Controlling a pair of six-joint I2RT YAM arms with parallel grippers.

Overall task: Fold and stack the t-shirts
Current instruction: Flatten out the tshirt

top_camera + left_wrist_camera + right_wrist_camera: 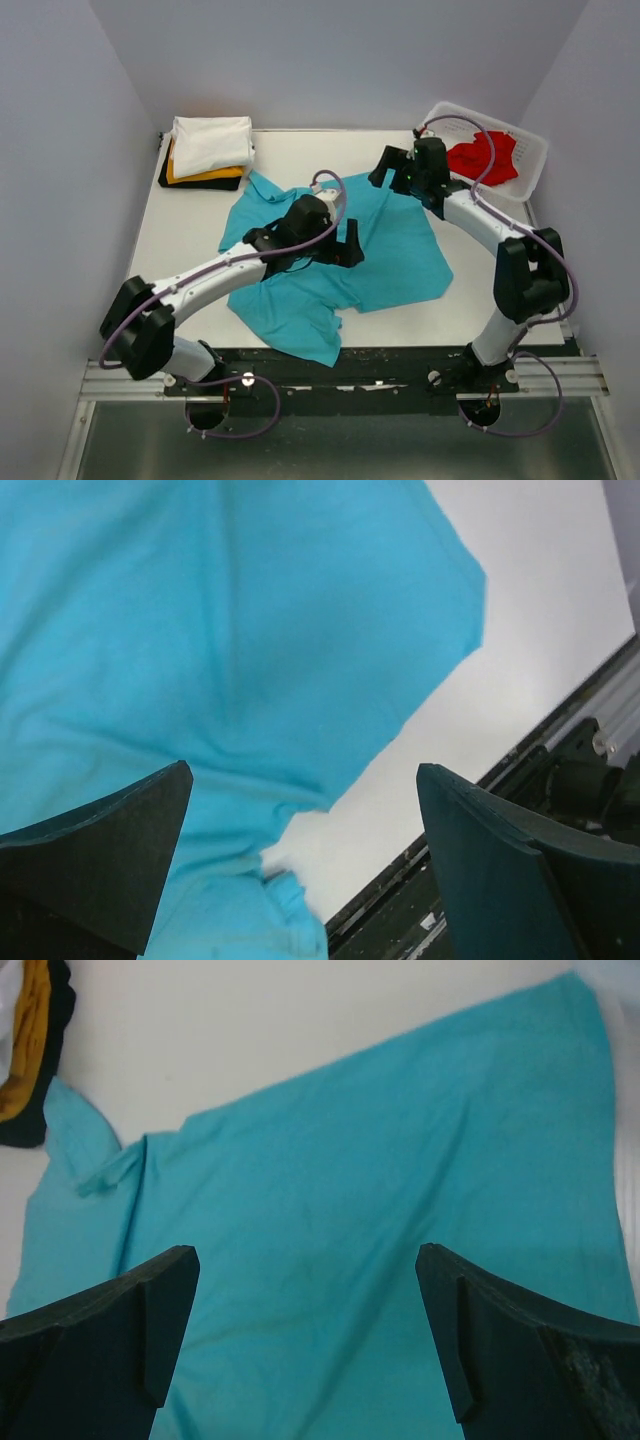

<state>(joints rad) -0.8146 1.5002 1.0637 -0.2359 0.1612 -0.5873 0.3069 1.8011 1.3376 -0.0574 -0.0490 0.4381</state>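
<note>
The teal t-shirt (385,255) lies spread and wrinkled across the middle of the table; it also shows in the left wrist view (200,630) and the right wrist view (350,1190). My left gripper (345,245) is open and empty above its middle. My right gripper (385,165) is open and empty above its far edge. A folded stack sits at the back left: white shirt (212,143) on top, yellow-orange (205,176) under it, black (200,185) at the bottom. The red shirt (482,158) lies crumpled in the basket.
The white lattice basket (535,160) stands at the back right corner. The table's near edge and black rail (400,355) run below the teal shirt. Grey walls close in on three sides.
</note>
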